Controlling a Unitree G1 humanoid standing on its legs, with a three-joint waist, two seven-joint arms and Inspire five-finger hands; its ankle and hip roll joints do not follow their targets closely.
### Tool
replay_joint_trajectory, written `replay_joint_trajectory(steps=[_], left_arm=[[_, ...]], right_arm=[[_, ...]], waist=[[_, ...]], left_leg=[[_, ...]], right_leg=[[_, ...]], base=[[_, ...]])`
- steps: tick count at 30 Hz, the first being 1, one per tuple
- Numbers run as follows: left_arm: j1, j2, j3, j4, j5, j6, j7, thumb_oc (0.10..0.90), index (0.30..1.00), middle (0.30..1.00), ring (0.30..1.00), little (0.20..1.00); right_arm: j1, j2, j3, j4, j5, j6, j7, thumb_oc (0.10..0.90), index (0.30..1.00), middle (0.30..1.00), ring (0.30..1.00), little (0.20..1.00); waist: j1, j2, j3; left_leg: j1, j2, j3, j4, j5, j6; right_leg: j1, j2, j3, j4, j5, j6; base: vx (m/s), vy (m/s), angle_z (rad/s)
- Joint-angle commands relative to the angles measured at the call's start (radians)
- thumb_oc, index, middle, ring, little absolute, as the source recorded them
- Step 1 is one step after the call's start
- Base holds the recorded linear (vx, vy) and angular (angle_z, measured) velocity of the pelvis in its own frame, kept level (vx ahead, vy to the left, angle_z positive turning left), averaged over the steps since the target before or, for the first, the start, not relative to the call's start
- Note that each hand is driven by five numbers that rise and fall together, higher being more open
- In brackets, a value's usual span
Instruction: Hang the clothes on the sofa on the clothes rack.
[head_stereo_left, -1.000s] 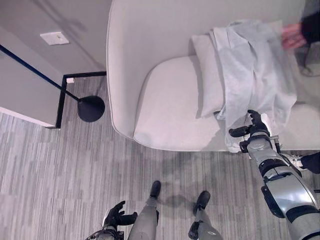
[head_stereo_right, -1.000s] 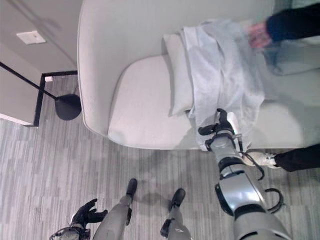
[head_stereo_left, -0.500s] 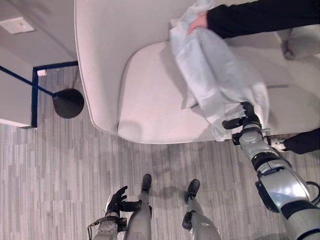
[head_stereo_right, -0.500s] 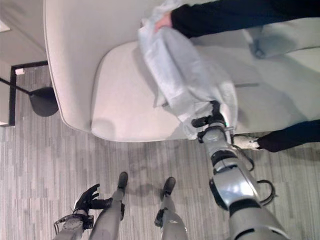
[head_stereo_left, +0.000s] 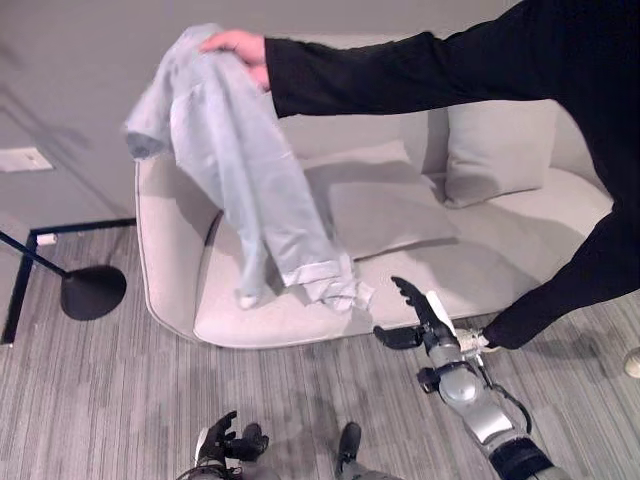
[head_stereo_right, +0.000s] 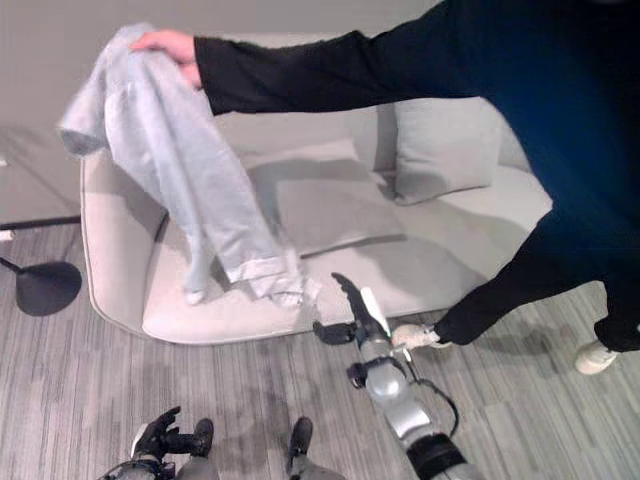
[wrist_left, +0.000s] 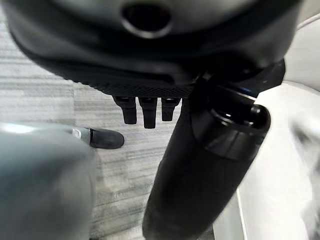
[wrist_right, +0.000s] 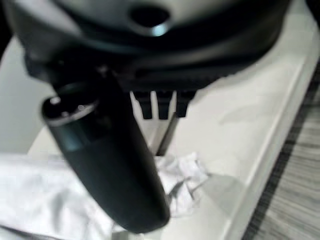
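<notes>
My right hand (head_stereo_left: 425, 312) hangs lower centre, fingers apart and empty, while a person's hand (head_stereo_left: 238, 47) dangles the pale blue-grey cotton shirt (head_stereo_left: 240, 170) upper left over the light grey sofa (head_stereo_left: 250, 320), so grabbing its hem's next, I'd say.

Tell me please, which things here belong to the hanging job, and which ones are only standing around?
Belonging to the job:
- pale blue cloth garment, held up over the sofa by a person's hand
- light grey upholstered sofa
- right hand, open, near the garment's hem
- left hand, open, beside my leg

Standing around:
- two grey cushions
- black round lamp base
</notes>
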Motion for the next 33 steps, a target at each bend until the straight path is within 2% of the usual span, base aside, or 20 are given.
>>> replay_joint_trajectory(steps=[1, 11, 18, 23, 25, 26, 27, 28, 29, 31, 33], left_arm=[[-0.025, -0.009, -0.070, 0.076, 0.042, -0.002, -0.002, 0.800, 0.900, 0.900, 0.900, 0.900], [-0.003, -0.019, -0.021, 0.098, 0.004, 0.002, -0.019, 0.800, 0.900, 0.900, 0.900, 0.900], [0.014, -0.015, -0.011, 0.091, 0.007, 0.002, -0.023, 0.800, 0.900, 0.900, 0.900, 0.900], [0.027, 0.007, -0.040, 0.039, 0.030, -0.005, -0.026, 0.800, 0.900, 0.900, 0.900, 0.900], [0.029, 0.022, -0.052, 0.024, 0.038, -0.009, -0.023, 0.800, 0.900, 0.900, 0.900, 0.900], [0.027, 0.039, -0.059, 0.012, 0.043, -0.012, -0.023, 0.800, 0.900, 0.900, 0.900, 0.900], [0.026, 0.039, -0.058, 0.012, 0.043, -0.012, -0.023, 0.800, 0.900, 0.900, 0.900, 0.900], [0.023, 0.063, -0.068, 0.002, 0.051, -0.012, -0.025, 0.800, 0.900, 0.900, 0.900, 0.900], [0.023, 0.063, -0.067, 0.002, 0.051, -0.012, -0.025, 0.800, 0.900, 0.900, 0.900, 0.900], [0.015, 0.086, -0.074, -0.010, 0.056, -0.015, -0.022, 0.800, 0.900, 0.900, 0.900, 0.900], [0.000, 0.123, -0.095, -0.028, 0.063, -0.026, -0.016, 0.800, 0.900, 0.900, 0.900, 0.900]], right_arm=[[-0.039, -0.010, -0.044, -0.100, -0.012, -0.062, 0.010, 0.800, 0.900, 0.900, 0.900, 0.900], [-0.042, -0.047, -0.027, -0.126, -0.033, -0.078, 0.042, 0.800, 0.900, 0.900, 0.900, 0.900], [-0.063, -0.073, -0.031, -0.096, -0.088, -0.073, 0.028, 0.800, 0.900, 0.900, 0.900, 0.900], [-0.151, -0.105, -0.030, 0.000, -0.130, -0.075, -0.008, 0.800, 0.900, 0.900, 0.900, 0.900], [-0.210, -0.119, -0.024, 0.076, -0.138, -0.073, -0.028, 0.800, 0.900, 0.900, 0.900, 0.900], [-0.262, -0.134, -0.009, 0.137, -0.139, -0.071, -0.037, 0.800, 0.900, 0.900, 0.900, 0.900], [-0.264, -0.134, -0.009, 0.138, -0.139, -0.072, -0.038, 0.800, 0.900, 0.900, 0.900, 0.900], [-0.317, -0.146, 0.007, 0.212, -0.132, -0.068, -0.044, 0.800, 0.900, 0.900, 0.900, 0.900], [-0.319, -0.146, 0.007, 0.214, -0.132, -0.069, -0.045, 0.800, 0.900, 0.900, 0.900, 0.900], [-0.382, -0.162, 0.031, 0.302, -0.145, -0.061, -0.060, 0.800, 0.900, 0.900, 0.900, 0.900], [-0.510, -0.166, 0.071, 0.461, -0.141, -0.048, -0.101, 0.800, 0.900, 0.900, 0.900, 0.900]], waist=[[0.007, 0.030, -0.023], [0.029, 0.020, -0.027], [0.048, 0.011, -0.027], [0.081, -0.011, -0.009], [0.102, -0.023, -0.002], [0.121, -0.034, 0.008], [0.118, -0.035, 0.007], [0.144, -0.047, 0.014], [0.143, -0.048, 0.014], [0.171, -0.061, 0.027], [0.213, -0.068, 0.061]], left_leg=[[-0.015, 0.095, 0.062, -0.034, 0.146, -0.020], [-0.002, 0.080, 0.106, -0.034, 0.130, -0.015], [0.005, 0.062, 0.105, -0.034, 0.103, -0.002], [0.019, 0.017, 0.087, -0.025, 0.067, 0.032], [0.017, -0.012, 0.073, -0.017, 0.049, 0.049], [0.013, -0.042, 0.060, -0.009, 0.037, 0.065], [0.008, -0.045, 0.058, -0.008, 0.039, 0.067], [-0.003, -0.071, 0.045, -0.004, 0.031, 0.074], [-0.004, -0.072, 0.045, -0.003, 0.031, 0.075], [-0.033, -0.100, 0.027, 0.006, 0.031, 0.083], [-0.095, -0.139, 0.000, 0.007, 0.035, 0.092]], right_leg=[[0.104, -0.051, -0.046, 0.014, -0.229, 0.060], [0.160, -0.072, -0.103, 0.014, -0.229, 0.065], [0.184, -0.088, -0.131, 0.014, -0.227, 0.073], [0.207, -0.124, -0.148, 0.014, -0.212, 0.087], [0.219, -0.144, -0.163, 0.014, -0.206, 0.095], [0.224, -0.164, -0.174, 0.021, -0.200, 0.100], [0.221, -0.166, -0.176, 0.020, -0.197, 0.101], [0.221, -0.183, -0.193, 0.039, -0.202, 0.106], [0.220, -0.184, -0.193, 0.040, -0.202, 0.106], [0.214, -0.199, -0.215, 0.053, -0.202, 0.112], [0.185, -0.218, -0.241, 0.056, -0.193, 0.123]], base=[[-0.01, 0.003, 0.24], [0.00, 0.015, 0.22], [0.02, 0.052, 0.22], [0.02, 0.100, 0.09], [0.05, 0.152, 0.18], [0.05, 0.139, 0.19], [0.06, 0.167, 0.20], [0.03, 0.085, 0.25], [0.05, 0.118, 0.29], [0.01, 0.091, 0.46], [-0.02, 0.098, 0.75]])
